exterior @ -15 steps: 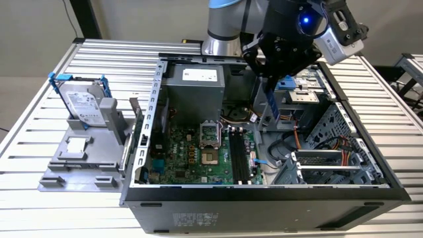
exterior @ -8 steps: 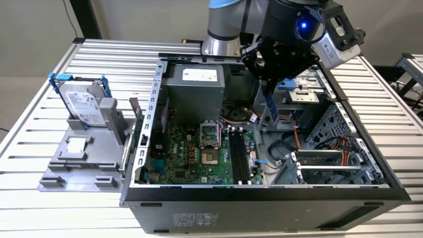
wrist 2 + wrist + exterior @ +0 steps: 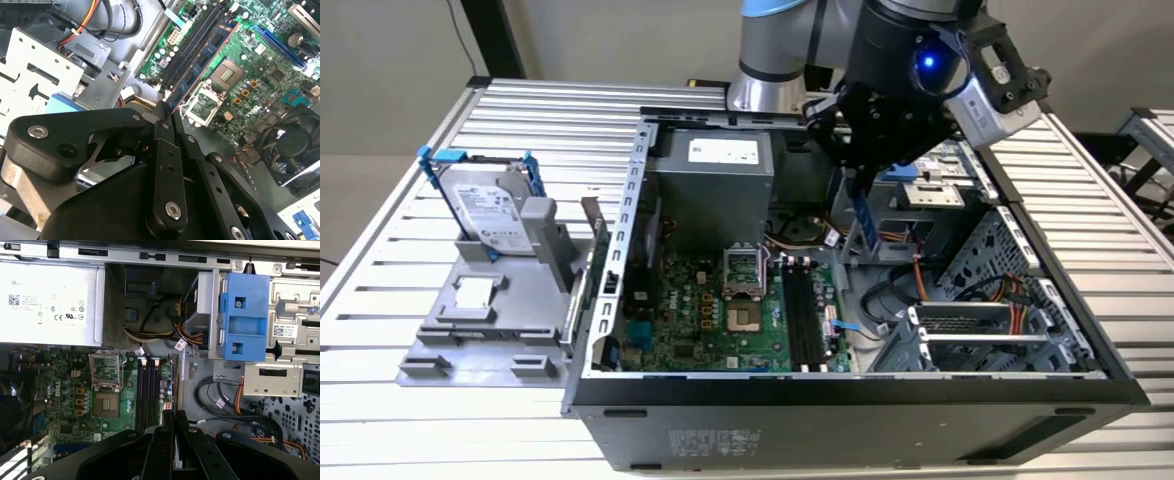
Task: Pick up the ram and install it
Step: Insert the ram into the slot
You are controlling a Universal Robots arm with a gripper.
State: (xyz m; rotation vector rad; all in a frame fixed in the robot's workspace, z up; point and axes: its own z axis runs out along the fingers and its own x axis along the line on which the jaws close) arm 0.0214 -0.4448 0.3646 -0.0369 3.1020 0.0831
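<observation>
The gripper (image 3: 859, 178) has its fingers closed on one end of the ram (image 3: 863, 222). The ram hangs upright over the open computer case (image 3: 854, 392), above the motherboard (image 3: 707, 325) and near the black memory slots (image 3: 803, 320), and is not yet seated in any of them. In the second wrist view it reaches out from the fingertips (image 3: 162, 114) alongside the slots. Because it is pinched at one end only, I judge the stick could tilt in the grip, meet a slot crooked and jam or strike the latches. The loose cables (image 3: 907, 290) beside the slots could also snag it.
</observation>
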